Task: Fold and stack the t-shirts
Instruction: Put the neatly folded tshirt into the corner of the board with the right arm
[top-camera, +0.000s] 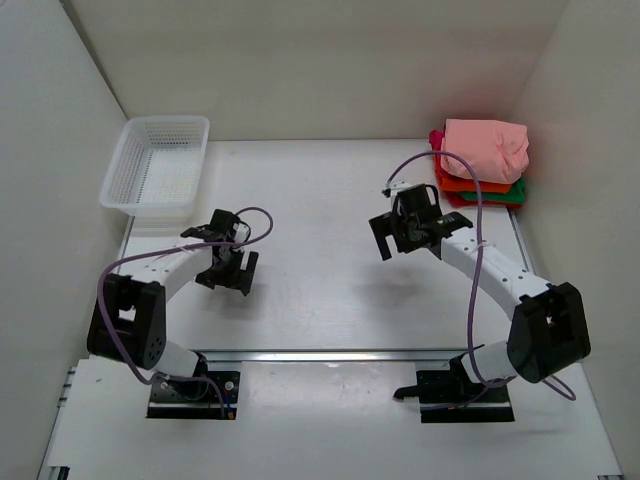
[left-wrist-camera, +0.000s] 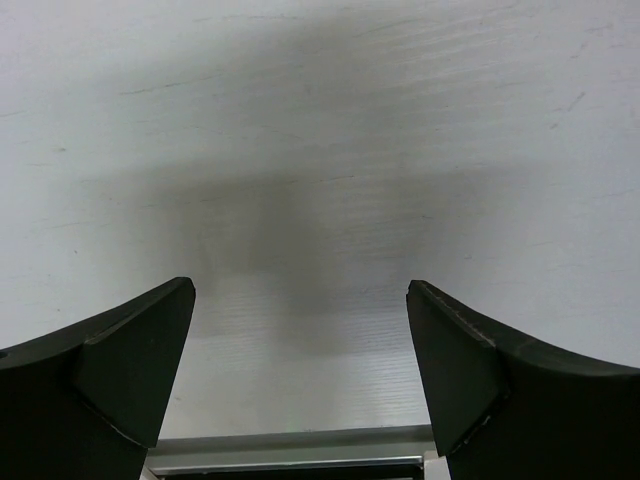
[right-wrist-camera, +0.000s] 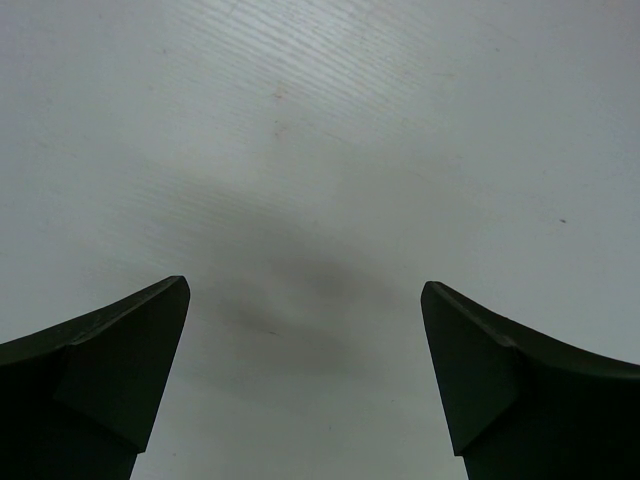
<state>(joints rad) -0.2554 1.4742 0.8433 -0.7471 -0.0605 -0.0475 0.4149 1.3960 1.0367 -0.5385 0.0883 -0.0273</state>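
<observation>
From the overhead view, the white mesh basket (top-camera: 155, 165) sits at the far left of the table (top-camera: 320, 200). The t-shirts are stacked straight across from it, in the far right corner. The salmon-pink shirt (top-camera: 488, 148) lies on top, with the orange shirt (top-camera: 478, 185) under it. The green shirt (top-camera: 512, 195) shows near the bottom, and a strip of the magenta shirt (top-camera: 437, 138) peeks out on the side facing the basket.

The left gripper (top-camera: 228, 278) hangs just nearward and to the right of the basket, touching nothing. The right gripper (top-camera: 402, 240) hangs further right of the basket, over bare table between it and the stack, clear of the shirts. A purple cable (top-camera: 470, 200) loops over the right arm and passes in front of the stack's near-left corner. A metal rail (top-camera: 350, 355) crosses the table nearward of both grippers.

In the left wrist view, the left gripper (left-wrist-camera: 300, 288) has its dark fingers (left-wrist-camera: 130, 370) spread wide. Only shadowed table (left-wrist-camera: 300, 150) shows between them, with the rail (left-wrist-camera: 290, 447) along the bottom edge. The basket is out of sight.

In the right wrist view, the right gripper (right-wrist-camera: 305, 288) is equally wide, its fingers (right-wrist-camera: 120, 370) holding nothing over plain table (right-wrist-camera: 320, 120). Neither basket nor shirts show.
</observation>
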